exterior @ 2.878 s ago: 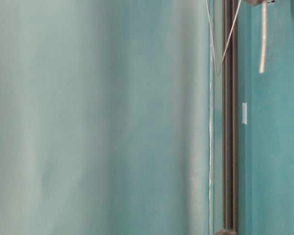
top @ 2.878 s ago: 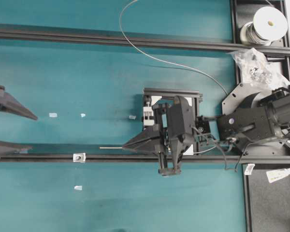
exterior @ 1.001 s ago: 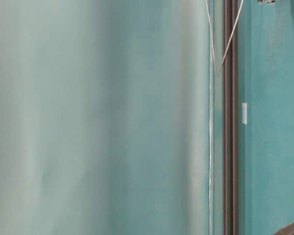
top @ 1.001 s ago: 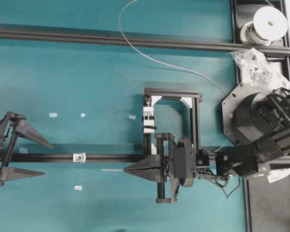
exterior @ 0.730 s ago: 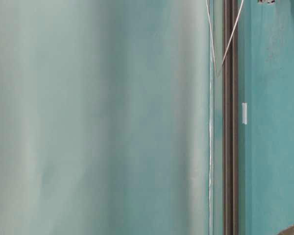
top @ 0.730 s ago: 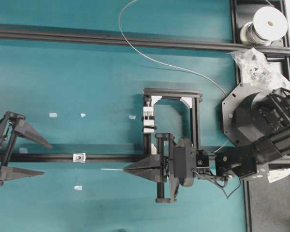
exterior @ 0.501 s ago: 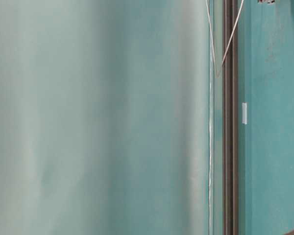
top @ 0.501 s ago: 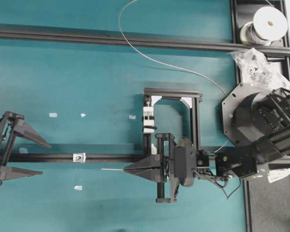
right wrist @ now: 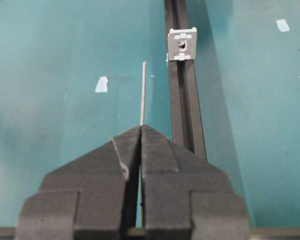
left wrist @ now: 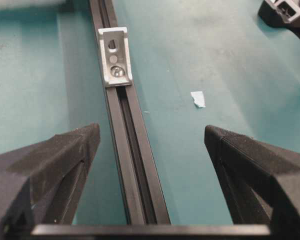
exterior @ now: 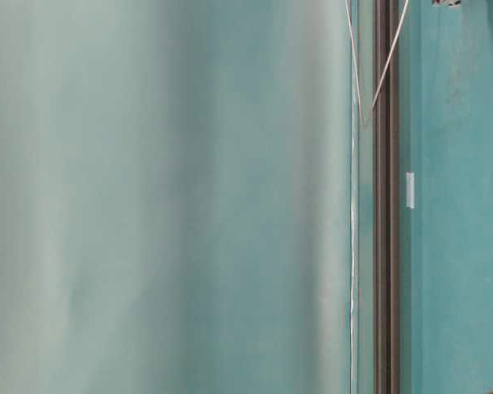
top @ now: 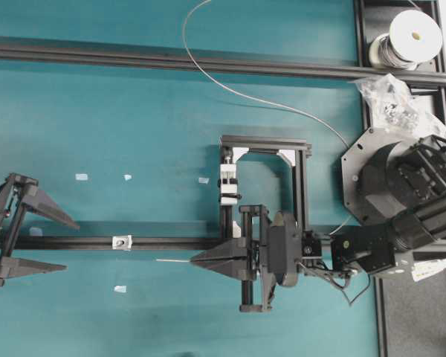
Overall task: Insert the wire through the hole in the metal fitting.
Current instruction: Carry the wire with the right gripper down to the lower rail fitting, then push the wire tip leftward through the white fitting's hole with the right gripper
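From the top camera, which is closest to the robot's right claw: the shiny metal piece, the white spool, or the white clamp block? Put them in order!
Measured from the right gripper in the overhead view:
1. white clamp block, just above it, inside the black frame.
2. metal fitting, to its left on the black rail.
3. white spool, far away in the top right corner.

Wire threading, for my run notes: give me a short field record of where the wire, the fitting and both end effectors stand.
wire: pinched in the right end effector, straight tip sticking out ahead
metal fitting: sitting on the black rail, hole facing the right wrist camera
tip versus hole: tip off to the side of the rail, not yet in the hole
right end effector: shut on the wire
left end effector: open, straddling the rail short of the fitting, holding nothing
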Available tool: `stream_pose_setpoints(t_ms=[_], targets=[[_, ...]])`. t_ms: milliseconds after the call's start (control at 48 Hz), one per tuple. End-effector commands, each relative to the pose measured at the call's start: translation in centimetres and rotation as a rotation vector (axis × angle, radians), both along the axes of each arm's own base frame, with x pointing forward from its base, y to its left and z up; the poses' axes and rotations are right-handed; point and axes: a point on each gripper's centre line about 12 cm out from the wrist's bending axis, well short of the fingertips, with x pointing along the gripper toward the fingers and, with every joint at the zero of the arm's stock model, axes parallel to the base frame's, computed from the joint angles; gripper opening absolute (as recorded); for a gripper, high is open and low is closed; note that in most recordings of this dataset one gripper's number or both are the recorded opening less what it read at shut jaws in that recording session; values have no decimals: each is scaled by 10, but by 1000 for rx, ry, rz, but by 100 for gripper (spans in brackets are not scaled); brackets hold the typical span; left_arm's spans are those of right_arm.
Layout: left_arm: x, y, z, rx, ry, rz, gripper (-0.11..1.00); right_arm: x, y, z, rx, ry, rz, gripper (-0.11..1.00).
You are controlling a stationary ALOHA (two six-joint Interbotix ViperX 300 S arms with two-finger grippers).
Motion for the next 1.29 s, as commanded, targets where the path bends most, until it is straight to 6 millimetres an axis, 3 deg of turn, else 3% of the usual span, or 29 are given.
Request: stream_pose_setpoints(t_ms=[0, 1272], targets=[[3, -3, 7, -8, -26, -6, 67, 2, 2, 5, 19, -14, -12, -1], [12, -6, 10, -8, -18, -10, 67, 27, -2, -4, 3, 13, -60, -1]])
